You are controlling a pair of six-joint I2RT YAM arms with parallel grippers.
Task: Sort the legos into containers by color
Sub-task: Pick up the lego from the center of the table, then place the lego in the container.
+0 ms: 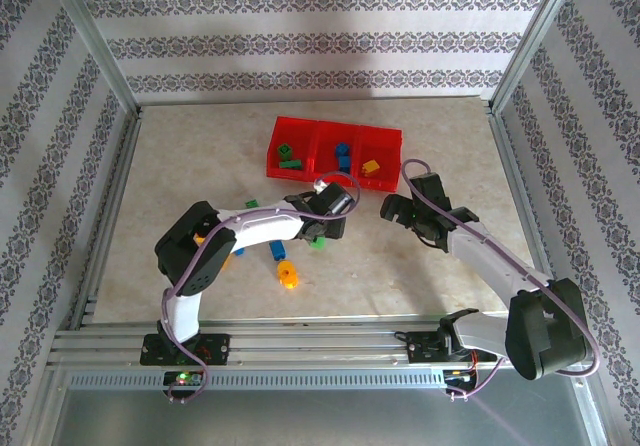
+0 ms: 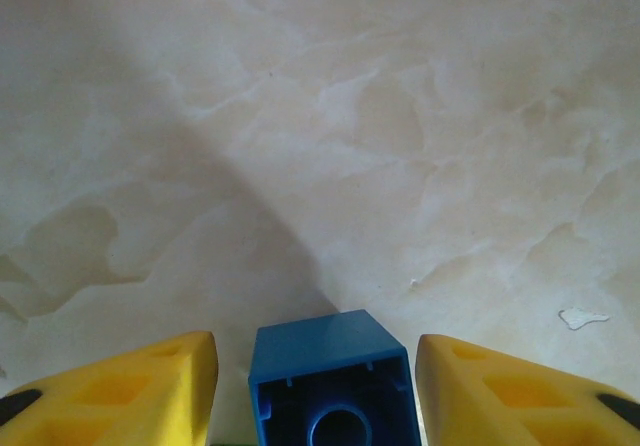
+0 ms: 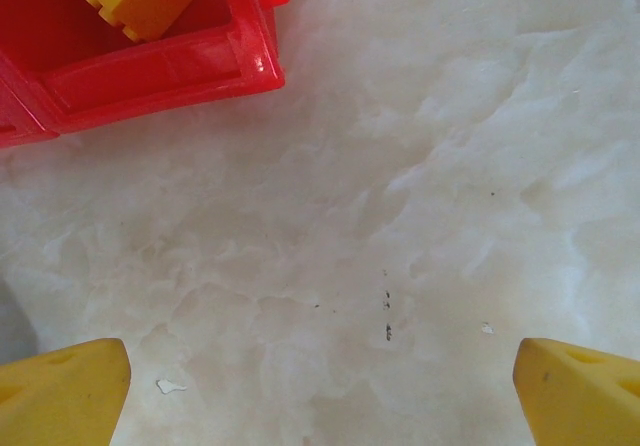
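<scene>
We are picking blue lego (image 2: pixel 330 391) off worktop (image 2: pixel 400 116); it is sitting inside spread left end effector (image 2: pixel 316 361), not yet pinched; right end effector (image 3: pixel 320 396) is gaping, empty; next move is needing squeeze, lift, carry to containers (image 1: pixel 300 126) ahead.

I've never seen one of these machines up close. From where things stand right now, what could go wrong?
1. The blue brick sits between the left pincer fingers with a gap on one side; squeezing may twist it or let it slip.
2. A green brick lies right beside that pincer and could get knocked away.
3. The open right pincer hangs close by, so the arms might bump on the way to the red tray.
</scene>
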